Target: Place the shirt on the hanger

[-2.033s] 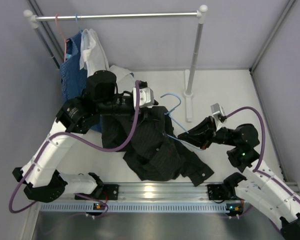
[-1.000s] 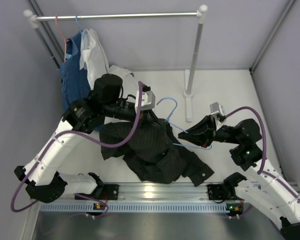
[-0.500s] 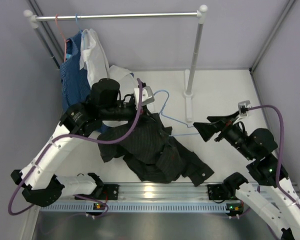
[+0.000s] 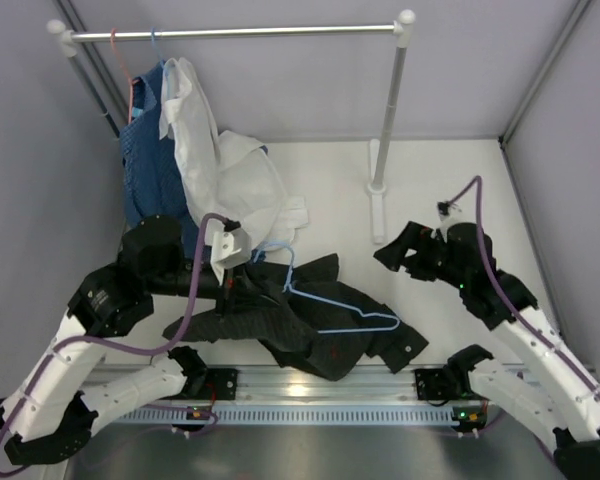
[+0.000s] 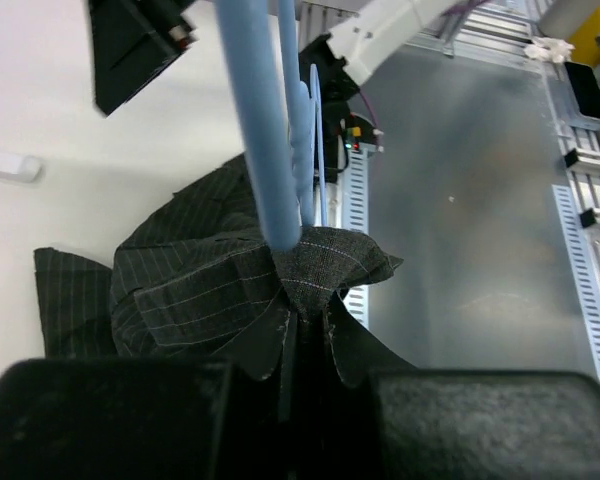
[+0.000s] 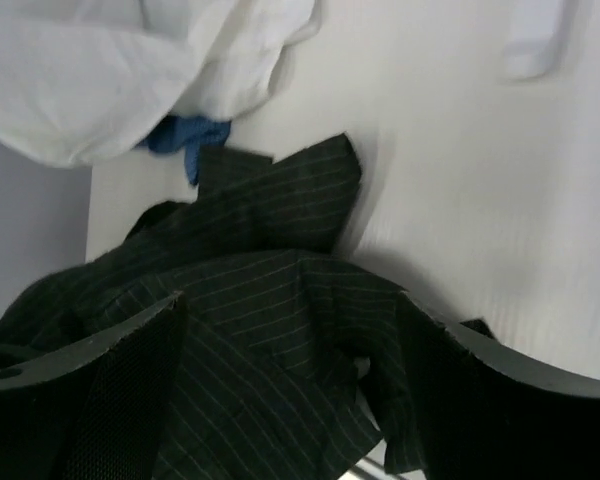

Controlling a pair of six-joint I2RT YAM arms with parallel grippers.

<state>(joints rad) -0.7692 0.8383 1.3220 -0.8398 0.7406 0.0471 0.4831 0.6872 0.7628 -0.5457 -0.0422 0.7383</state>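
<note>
In front of the rack post [image 4: 388, 110], toward the arms, the black shirt [image 4: 315, 340] lies in a loose rumpled heap on the table [image 4: 460, 180]. The light-blue hanger [image 5: 263, 140] rests on top of it, its wide end pointing right and toward the near edge.

The left gripper [image 4: 240, 287] sits well to the left of the post, closed tight on a fold of the shirt; the wrist view shows the hanger wire running into that same bunch of cloth. The right gripper [image 4: 388, 250] hovers just in front of the post's foot with its fingers spread wide and nothing between them.

To my eye the shirt is soft and floppy, light enough to drag, and it will sag and slide off a thin wire unless it is spread. The collar or a shoulder seam looks like the best place to pinch. The hanger is stiff but thin and probably slick, so I would take it at a corner or at the hook.

Two seconds earlier the right gripper was closed on the hanger's wire; now it has let go and come down lower. The left arm has pulled away from the post toward the near edge, bringing shirt and hanger along and uncovering the white shirt [image 4: 230, 170].
</note>
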